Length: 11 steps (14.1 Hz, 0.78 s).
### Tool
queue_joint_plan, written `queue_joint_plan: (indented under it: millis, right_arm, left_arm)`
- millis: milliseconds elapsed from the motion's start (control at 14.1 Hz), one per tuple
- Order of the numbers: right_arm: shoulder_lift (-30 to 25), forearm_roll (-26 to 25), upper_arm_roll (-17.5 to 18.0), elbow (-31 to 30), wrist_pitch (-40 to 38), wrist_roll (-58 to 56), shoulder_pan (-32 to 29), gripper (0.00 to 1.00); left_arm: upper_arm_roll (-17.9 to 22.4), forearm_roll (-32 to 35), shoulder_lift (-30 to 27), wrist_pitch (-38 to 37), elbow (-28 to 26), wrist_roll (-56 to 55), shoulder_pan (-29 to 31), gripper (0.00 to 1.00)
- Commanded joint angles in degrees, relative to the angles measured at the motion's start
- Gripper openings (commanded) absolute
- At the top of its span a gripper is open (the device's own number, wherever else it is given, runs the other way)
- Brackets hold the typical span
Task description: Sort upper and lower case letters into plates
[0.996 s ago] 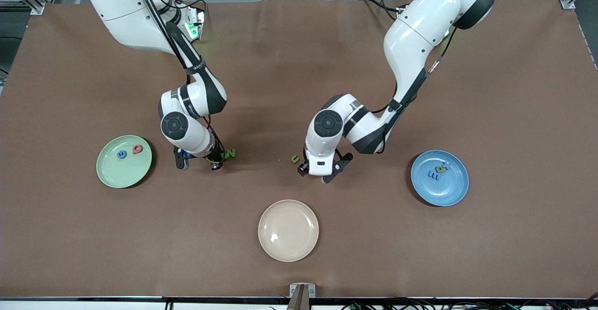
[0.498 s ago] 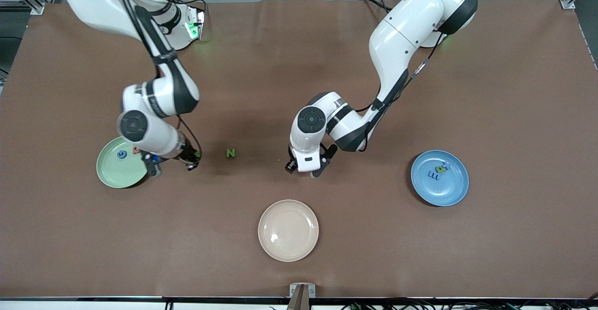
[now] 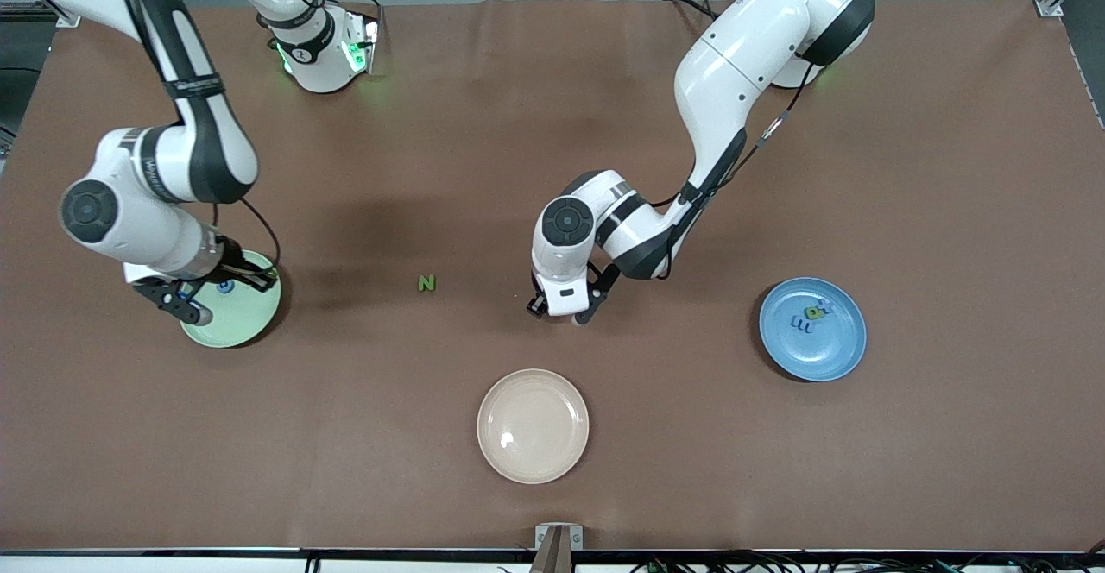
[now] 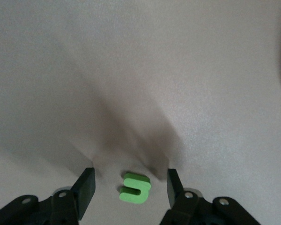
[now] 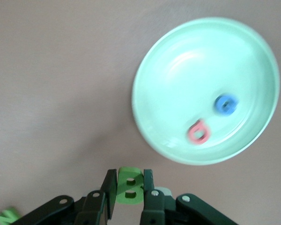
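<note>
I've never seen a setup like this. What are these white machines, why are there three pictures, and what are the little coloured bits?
The white machines are two robot arms at a brown table, each ending in a two-fingered end effector. The wide picture looks down from a high camera facing them; the other two come from cameras on each arm's wrist.

The right end effector is shut on a green letter B, near the mint green plate, which holds a blue letter and a pink letter. The left end effector is open around a small green letter on the table. A green N lies loose. The blue plate holds several letters; the cream plate holds none.
</note>
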Motion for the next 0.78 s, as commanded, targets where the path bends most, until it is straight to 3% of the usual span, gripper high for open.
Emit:
queue_joint_plan:
  millis: [0, 213, 498, 711]
  right_arm:
    - [-0.5, -2.8, 1.0, -1.3, 1.4, -12.6, -5.5, 0.07]
    - [4.0, -3.5, 1.1, -0.7, 7.1, -21.6, -9.9, 0.07]
    - [11.1, -3.5, 1.1, 2.5, 13.2, -24.2, -11.0, 0.08]
    - [14.8, -2.7, 1.2, 4.3, 14.1, -24.1, -10.4, 0.08]
  left_arm:
    - [0.8, -1.1, 0.9, -1.3, 2.2, -0.7, -1.6, 0.66]
    - [0.8, -1.1, 1.1, -1.3, 2.2, -0.7, -1.7, 0.63]
    - [0.8, -1.1, 1.5, -1.3, 2.2, -0.6, -1.8, 0.59]
    - [0.8, -1.1, 2.3, -1.2, 2.4, -0.2, -2.0, 0.41]
